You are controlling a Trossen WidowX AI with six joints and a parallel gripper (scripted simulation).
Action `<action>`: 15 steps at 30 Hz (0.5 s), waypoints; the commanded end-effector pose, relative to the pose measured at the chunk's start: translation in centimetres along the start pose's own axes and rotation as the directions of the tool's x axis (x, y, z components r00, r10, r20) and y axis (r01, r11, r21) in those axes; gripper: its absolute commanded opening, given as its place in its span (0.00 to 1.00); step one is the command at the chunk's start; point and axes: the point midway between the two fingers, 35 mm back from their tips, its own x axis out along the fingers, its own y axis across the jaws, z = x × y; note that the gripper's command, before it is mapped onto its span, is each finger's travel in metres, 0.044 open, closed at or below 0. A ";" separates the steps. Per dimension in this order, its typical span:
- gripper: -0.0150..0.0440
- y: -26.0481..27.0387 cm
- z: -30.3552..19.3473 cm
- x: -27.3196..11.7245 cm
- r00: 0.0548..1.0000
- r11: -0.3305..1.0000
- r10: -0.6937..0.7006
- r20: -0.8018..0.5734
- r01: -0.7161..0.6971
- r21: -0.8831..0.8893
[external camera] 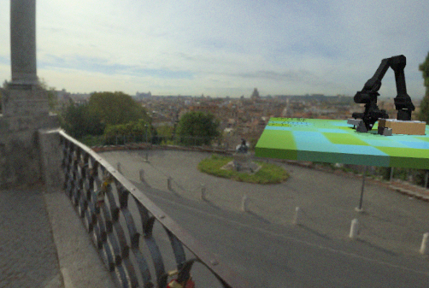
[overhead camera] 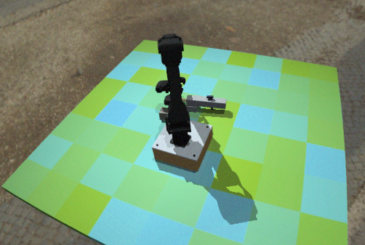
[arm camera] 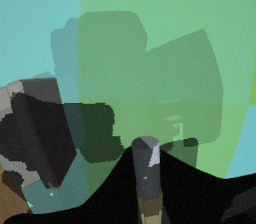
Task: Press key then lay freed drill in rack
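Note:
My gripper (overhead camera: 168, 100) (external camera: 362, 127) (arm camera: 139, 151) is low over the tiled table, in front of the robot's base. Its black fingers have closed from both sides on the drill (arm camera: 147, 175), whose round grey end and tan part show in the wrist view. A tan bit of it (overhead camera: 185, 99) shows at the left end of the long grey housing (overhead camera: 202, 102). The black key (overhead camera: 209, 97) stands on top of the housing. The arm hides the rest of the drill in the top and exterior views. The grey rack (overhead camera: 163, 114) (external camera: 387, 132) (arm camera: 44, 92) is beside the gripper.
The robot's base (overhead camera: 201, 139) (external camera: 406, 127) is a box with a light top and brown sides, close behind the rack. The arm's shadow lies over the tiled table (overhead camera: 287, 156) (external camera: 316, 145) (arm camera: 238, 65).

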 end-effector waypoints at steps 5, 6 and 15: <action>0.25 -0.1 0.9 0.0 1.000 1.000 0.002 -0.001 -0.002 0.000; 0.25 -0.1 1.1 0.0 1.000 1.000 0.002 -0.001 -0.002 0.000; 0.25 -0.1 2.5 0.0 1.000 1.000 0.002 0.001 -0.002 0.000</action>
